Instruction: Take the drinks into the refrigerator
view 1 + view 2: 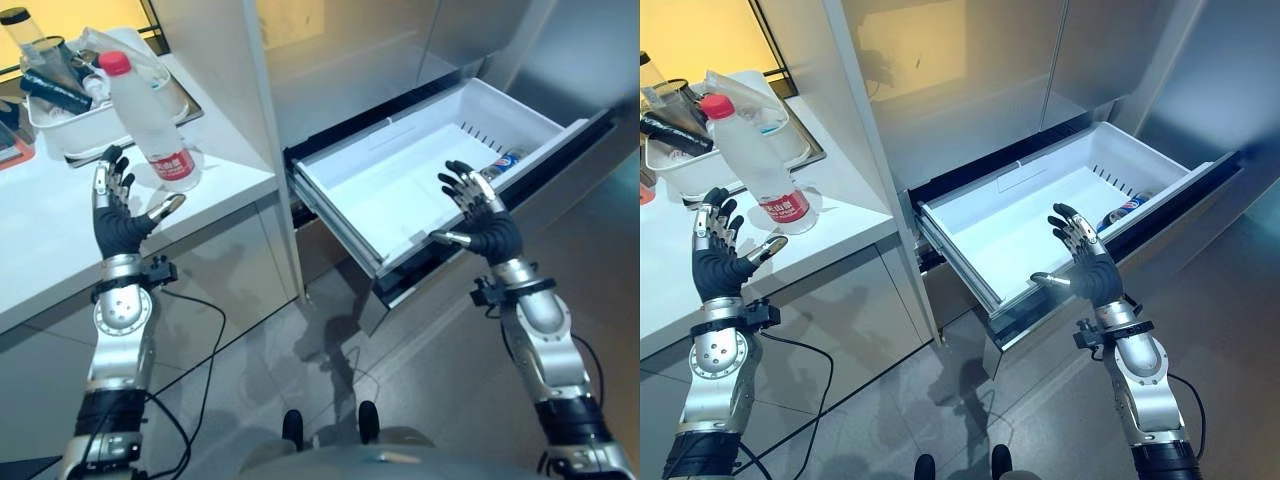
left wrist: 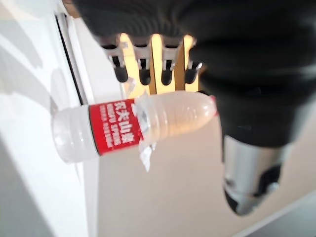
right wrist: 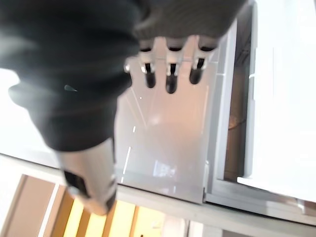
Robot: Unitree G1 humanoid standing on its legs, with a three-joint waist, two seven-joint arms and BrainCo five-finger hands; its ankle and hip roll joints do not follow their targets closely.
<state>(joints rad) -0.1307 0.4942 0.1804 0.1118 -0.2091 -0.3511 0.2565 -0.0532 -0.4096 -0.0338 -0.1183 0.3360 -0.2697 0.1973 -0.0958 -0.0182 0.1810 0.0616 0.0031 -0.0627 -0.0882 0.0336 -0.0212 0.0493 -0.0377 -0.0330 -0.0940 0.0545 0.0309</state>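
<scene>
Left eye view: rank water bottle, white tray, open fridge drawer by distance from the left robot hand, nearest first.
From the left robot hand:
1. Water bottle, standing on the counter just beyond the fingers.
2. White tray, farther back on the counter.
3. Open fridge drawer, off to the right, beneath the right robot hand.

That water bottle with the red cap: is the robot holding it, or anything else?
Nothing is held. The water bottle stands on the counter, just beyond the open left hand. The right hand hovers open over the drawer.

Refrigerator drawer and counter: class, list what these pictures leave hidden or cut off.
- Drink in the drawer: partly hidden behind the right hand, eye views.
- White tray on the counter: partly hidden by the water bottle.
- Water bottle: cap hidden by the left hand, left wrist view.
</scene>
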